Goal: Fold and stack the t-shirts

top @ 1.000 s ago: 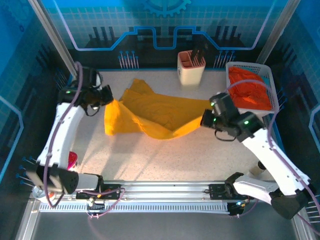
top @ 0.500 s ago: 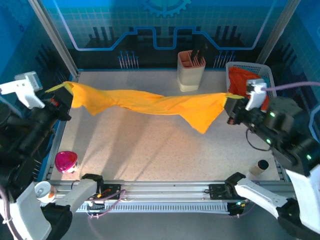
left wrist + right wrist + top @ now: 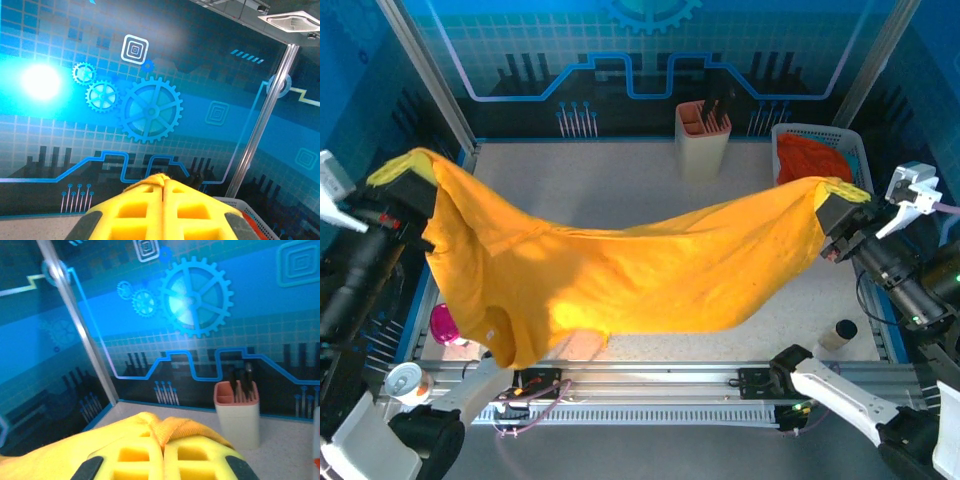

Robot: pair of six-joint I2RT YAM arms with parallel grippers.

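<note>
Holding the mustard-yellow t-shirt [image 3: 620, 270] spread in the air between my two end effectors. My left end effector [image 3: 408, 185] is clamped tight on one corner at the far left. My right end effector [image 3: 838, 205] is clamped tight on the opposite corner at the right. The cloth sags in the middle above the surface [image 3: 620, 180], and its left part droops lowest, down over the near rail. On each wrist camera a fold of yellow fabric sits pinched between my closed yellow fingers.

I count two t-shirts. The second, the orange-red t-shirt [image 3: 812, 160], lies crumpled in the one white mesh basket [image 3: 861, 150] at the far right, just beyond my right end effector. One cream utensil holder [image 3: 702, 145] stands at the far middle.
</note>
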